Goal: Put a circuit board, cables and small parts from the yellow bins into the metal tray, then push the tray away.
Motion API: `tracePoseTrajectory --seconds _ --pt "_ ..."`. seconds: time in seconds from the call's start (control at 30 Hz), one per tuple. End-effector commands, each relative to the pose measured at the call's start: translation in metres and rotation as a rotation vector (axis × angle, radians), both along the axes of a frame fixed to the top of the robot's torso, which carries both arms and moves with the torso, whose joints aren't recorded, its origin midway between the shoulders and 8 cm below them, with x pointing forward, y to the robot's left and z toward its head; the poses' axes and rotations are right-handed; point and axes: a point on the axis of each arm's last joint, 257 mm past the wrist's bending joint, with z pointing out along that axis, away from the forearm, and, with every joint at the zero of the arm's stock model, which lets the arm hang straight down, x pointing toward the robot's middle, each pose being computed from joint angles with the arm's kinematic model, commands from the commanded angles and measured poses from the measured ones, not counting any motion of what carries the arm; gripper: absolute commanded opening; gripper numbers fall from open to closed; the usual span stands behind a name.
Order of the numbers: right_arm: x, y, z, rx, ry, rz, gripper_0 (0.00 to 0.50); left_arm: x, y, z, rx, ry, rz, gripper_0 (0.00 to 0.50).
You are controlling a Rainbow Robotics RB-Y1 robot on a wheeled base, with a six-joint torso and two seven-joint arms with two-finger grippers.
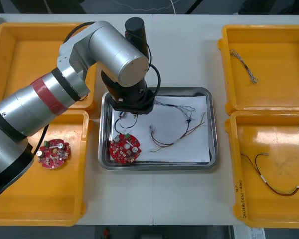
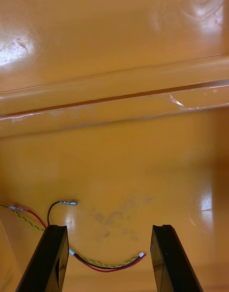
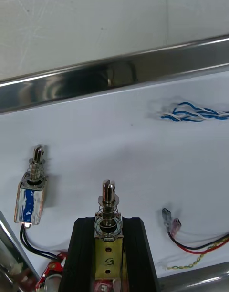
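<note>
- The left tool point(image 3: 109, 224) hangs over the left side of the metal tray point(image 1: 213, 130). Its fingers are clamped on a small metal part point(image 3: 108, 196) that stands upright between them, with its pin and spring sticking out past the fingertips.
- Whether the held part touches the tray's white inside cannot be told.
- A second small metal part point(image 3: 31, 197) lies on that white inside just beside the held one, close to the tray's left wall, with black wires trailing from it.
- A round red circuit board point(image 1: 124, 148) lies in the tray's near left corner, just on the near side of the left tool.
- A blue and white cable point(image 3: 196, 114) lies near the tray's far rim, and a red and yellow cable point(image 1: 182, 135) sprawls across the tray's middle.
- The right tool point(image 2: 107, 227) hangs over the near right bin point(image 1: 239, 199), its fingers spread wide and holding nothing.
- A spare red and yellow cable point(image 2: 107, 266) lies on that bin's floor, seen in the gap between the fingers.
- A spare circuit board point(image 1: 53, 153) rests in the near left bin point(image 1: 40, 214).
- A thin twisted cable point(image 1: 245, 66) lies in the far right bin point(image 1: 269, 99).
- The tray sits on the counter point(image 1: 184, 55), midway between the left and right bins.
</note>
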Motion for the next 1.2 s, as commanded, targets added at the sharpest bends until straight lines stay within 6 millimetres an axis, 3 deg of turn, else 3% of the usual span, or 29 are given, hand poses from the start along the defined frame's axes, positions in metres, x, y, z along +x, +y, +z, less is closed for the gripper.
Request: tracePoseTrajectory --seconds 0.03,0.43,0.47,0.5,0.57,0.6,0.97,1.2 --pt "0.007 -0.002 0.025 -0.051 -0.043 0.015 0.5 0.006 -0.016 0.009 -0.025 -0.021 0.021 0.0" --pt "0.007 0.001 0.026 -0.07 -0.037 0.039 0.5 0.014 -0.012 -0.003 -0.016 -0.04 0.041 0.007" --pt "0.007 0.0 0.026 -0.071 -0.035 0.04 0.5 0.015 -0.013 -0.004 -0.019 -0.04 0.042 0.079" --pt "0.007 0.001 0.026 -0.073 -0.035 0.043 0.5 0.015 -0.013 -0.004 -0.02 -0.041 0.042 0.257" --pt "0.007 0.001 0.026 -0.071 -0.036 0.043 0.5 0.014 -0.014 -0.003 -0.023 -0.041 0.042 0.481" --pt "0.007 0.002 0.026 -0.069 -0.036 0.042 0.5 0.014 -0.014 -0.003 -0.023 -0.039 0.043 0.5" --pt "0.007 0.003 0.025 -0.071 -0.033 0.047 0.5 0.013 -0.015 -0.002 -0.036 -0.034 0.058 0.5" --pt "0.007 0.003 0.025 -0.07 -0.033 0.048 0.5 0.014 -0.02 0.01 -0.073 -0.038 0.068 0.5"
